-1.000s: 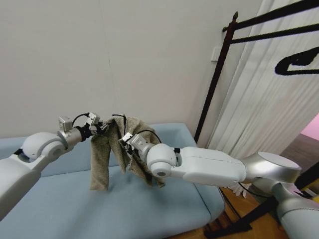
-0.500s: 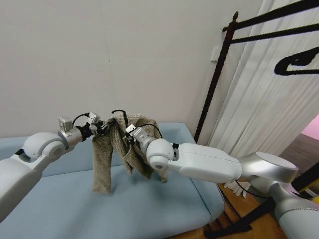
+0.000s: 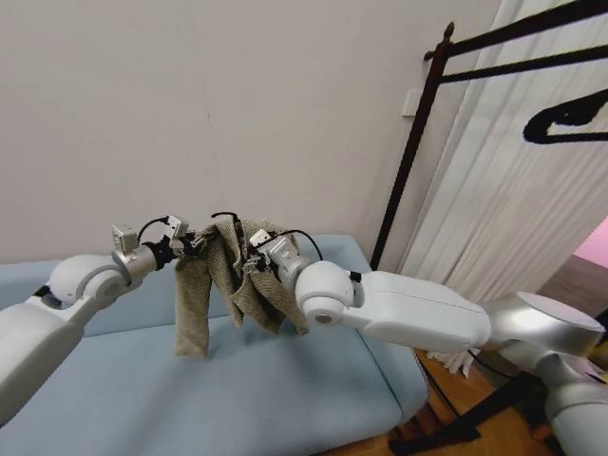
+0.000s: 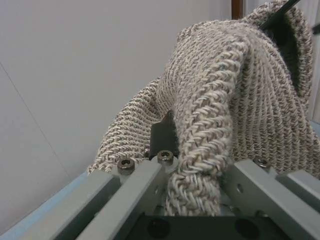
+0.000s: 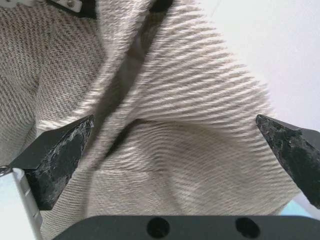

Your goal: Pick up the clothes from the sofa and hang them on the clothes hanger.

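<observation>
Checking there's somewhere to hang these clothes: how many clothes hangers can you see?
1. A black hanger sits just below the bars of the rack, at the head view's upper right edge. More may be hidden beyond that edge.

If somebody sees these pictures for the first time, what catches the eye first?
A beige knitted garment hangs in the air above the blue sofa, pinched by the left gripper. The right gripper is beside it, open against the cloth. A black rack with a hanger stands at the right.
</observation>
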Motion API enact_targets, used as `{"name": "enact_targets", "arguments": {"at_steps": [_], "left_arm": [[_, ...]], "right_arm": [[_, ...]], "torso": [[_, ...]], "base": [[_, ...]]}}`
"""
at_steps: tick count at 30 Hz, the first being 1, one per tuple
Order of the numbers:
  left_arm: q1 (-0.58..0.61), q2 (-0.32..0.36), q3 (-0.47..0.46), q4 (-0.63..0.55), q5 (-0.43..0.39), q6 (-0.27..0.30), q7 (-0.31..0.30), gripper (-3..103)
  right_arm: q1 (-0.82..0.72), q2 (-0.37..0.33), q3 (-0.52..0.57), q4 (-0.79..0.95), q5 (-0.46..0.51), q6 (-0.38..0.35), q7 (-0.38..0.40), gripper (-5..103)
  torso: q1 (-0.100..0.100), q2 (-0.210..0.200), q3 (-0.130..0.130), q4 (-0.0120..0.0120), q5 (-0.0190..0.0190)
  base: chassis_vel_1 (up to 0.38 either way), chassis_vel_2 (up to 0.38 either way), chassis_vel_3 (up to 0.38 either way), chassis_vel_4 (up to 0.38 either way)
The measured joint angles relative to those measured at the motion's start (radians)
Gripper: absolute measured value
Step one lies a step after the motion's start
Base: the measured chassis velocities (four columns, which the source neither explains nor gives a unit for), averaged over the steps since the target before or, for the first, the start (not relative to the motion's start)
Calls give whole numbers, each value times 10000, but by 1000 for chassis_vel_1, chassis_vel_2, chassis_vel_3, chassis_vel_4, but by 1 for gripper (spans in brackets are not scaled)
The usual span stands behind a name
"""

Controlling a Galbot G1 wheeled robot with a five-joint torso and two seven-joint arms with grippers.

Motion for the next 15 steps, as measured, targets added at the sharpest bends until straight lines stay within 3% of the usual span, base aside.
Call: {"name": "enact_targets", "arguments": {"at_steps": [1, 5, 6, 8, 10, 15], "left_arm": [[0, 0, 0, 0, 0, 0, 0, 3], [120, 65, -90, 148, 94, -155, 393, 3], [120, 65, -90, 148, 94, -155, 393, 3], [140, 75, -92, 214, 194, -267, 629, 3], [160, 78, -92, 214, 211, -314, 716, 3], [189, 131, -94, 181, 220, -423, 909, 3]], "right_arm": [[0, 0, 0, 0, 0, 0, 0, 100], [351, -788, 455, -821, -1252, 114, -3857, 100], [351, -788, 455, -821, -1252, 114, -3857, 100], [438, -859, 706, -1537, -1602, 223, -5560, 100], [468, -818, 759, -2106, -1919, 418, -6558, 100], [480, -640, 729, -2795, -2245, 679, -7403, 100]], "torso": [[0, 0, 0, 0, 0], [1, 0, 0, -7, 2], [1, 0, 0, -7, 2], [0, 0, 0, -5, 2], [1, 0, 1, 0, 1], [2, 0, 1, -1, 1]], "base": [[0, 0, 0, 0], [0, 0, 0, 0], [0, 0, 0, 0], [0, 0, 0, 0], [0, 0, 0, 0], [0, 0, 0, 0]]}}
